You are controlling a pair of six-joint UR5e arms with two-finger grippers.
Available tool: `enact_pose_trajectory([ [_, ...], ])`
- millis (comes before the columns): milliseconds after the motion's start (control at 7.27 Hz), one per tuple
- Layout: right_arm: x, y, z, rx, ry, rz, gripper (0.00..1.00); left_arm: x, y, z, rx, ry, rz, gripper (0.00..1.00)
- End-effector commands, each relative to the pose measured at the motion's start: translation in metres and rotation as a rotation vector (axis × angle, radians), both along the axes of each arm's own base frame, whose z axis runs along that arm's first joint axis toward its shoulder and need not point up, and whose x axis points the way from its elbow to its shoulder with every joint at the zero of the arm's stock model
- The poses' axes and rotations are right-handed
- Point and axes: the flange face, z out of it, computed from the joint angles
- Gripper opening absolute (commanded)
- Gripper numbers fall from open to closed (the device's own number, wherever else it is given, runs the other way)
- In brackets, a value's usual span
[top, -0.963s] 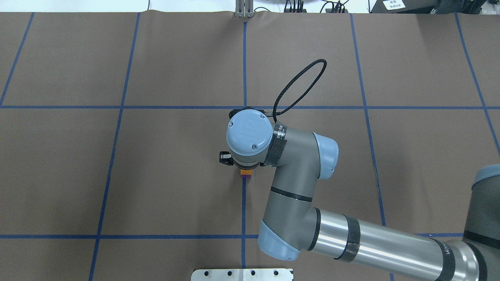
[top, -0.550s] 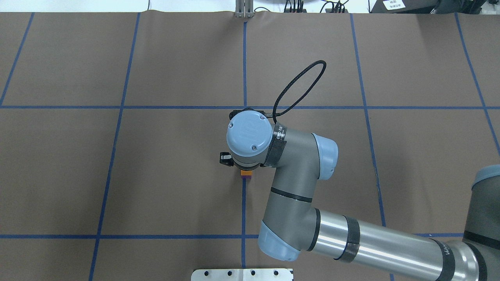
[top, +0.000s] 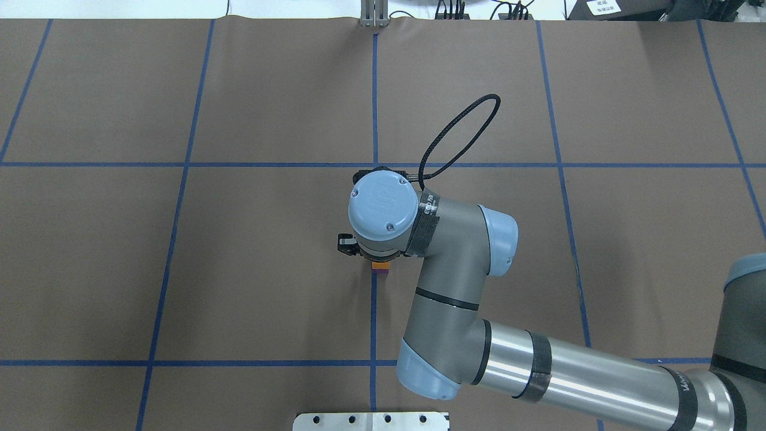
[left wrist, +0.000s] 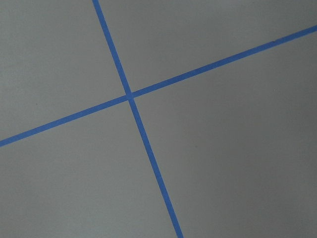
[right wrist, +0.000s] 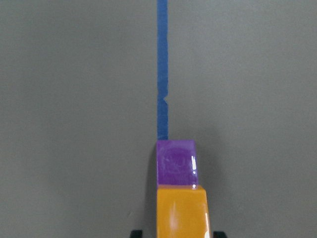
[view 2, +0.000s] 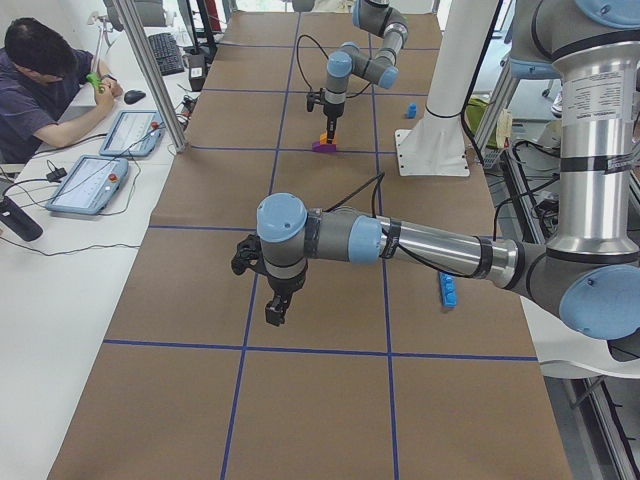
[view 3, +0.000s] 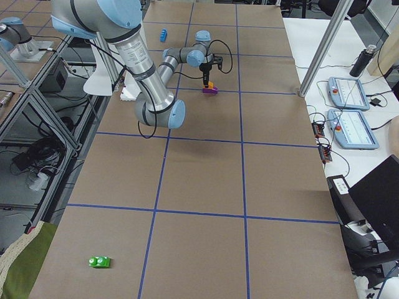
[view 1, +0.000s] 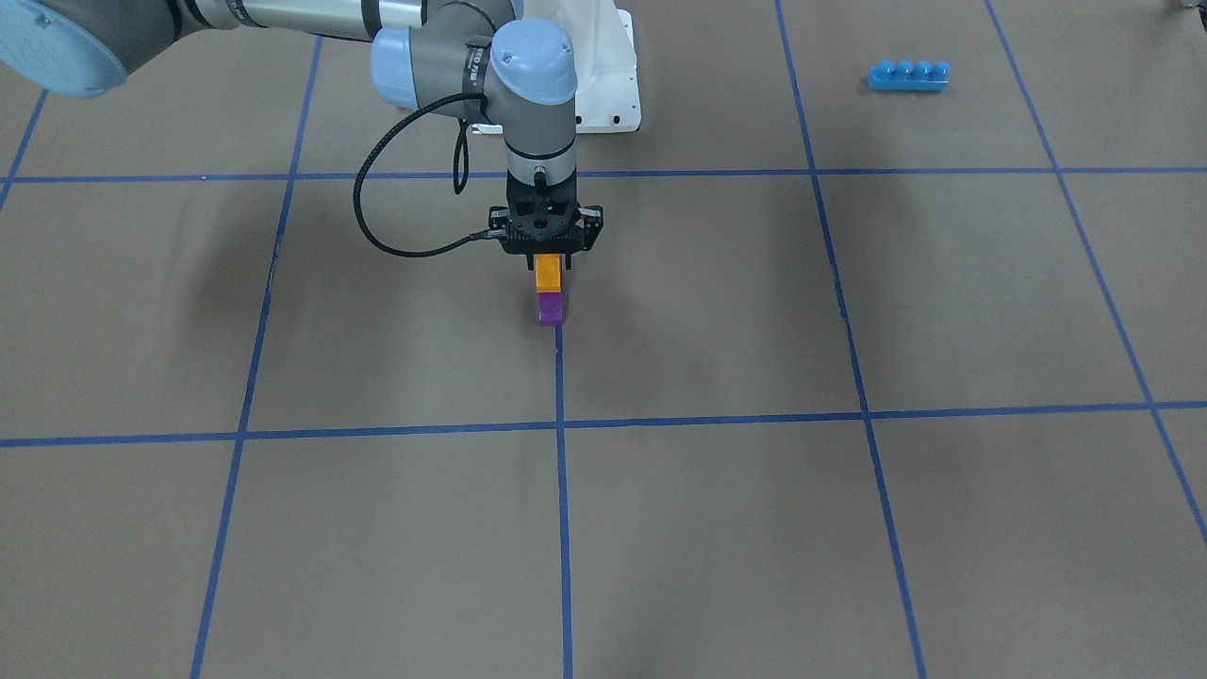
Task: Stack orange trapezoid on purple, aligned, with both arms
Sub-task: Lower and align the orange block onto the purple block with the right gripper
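Note:
My right gripper (view 1: 548, 267) points straight down and is opening around the orange trapezoid (view 1: 548, 274). The trapezoid rests directly on top of the purple brick (view 1: 551, 308), which stands on a blue tape line. In the right wrist view the orange trapezoid (right wrist: 181, 213) lines up with the purple brick (right wrist: 175, 162) in front of it. In the overhead view the wrist hides the gripper, and only slivers of orange (top: 380, 263) and purple (top: 379, 270) show. My left gripper (view 2: 274, 312) hangs over bare table far from the stack. I cannot tell whether it is open or shut.
A long blue four-stud brick (view 1: 907, 75) lies near the robot's white base plate (view 1: 603, 75). A small blue brick (view 2: 410, 110) sits beside the base. A green toy (view 3: 99, 261) lies at the table's far end. An operator (view 2: 40, 80) sits at a side desk.
The right wrist and the orange trapezoid have shifted very slightly to the right in the overhead view. The gripper is opening around the trapezoid.

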Motion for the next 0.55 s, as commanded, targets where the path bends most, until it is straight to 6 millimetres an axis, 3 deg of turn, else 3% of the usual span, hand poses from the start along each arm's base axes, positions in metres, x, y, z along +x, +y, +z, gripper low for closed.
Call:
enact_pose_trajectory([
  [0, 0.001, 0.000, -0.003, 0.002, -0.004, -0.002, 0.99, 0.000, 0.000, 0.001, -0.001, 0.000, 0.000, 1.00],
  [138, 0.008, -0.001, -0.009, 0.006, -0.021, 0.000, 0.99, 0.000, 0.002, 0.003, -0.005, -0.001, 0.001, 1.00],
  [413, 0.057, -0.028, -0.019, -0.008, -0.073, 0.010, 1.00, -0.001, 0.006, 0.011, -0.024, -0.001, -0.002, 1.00],
])
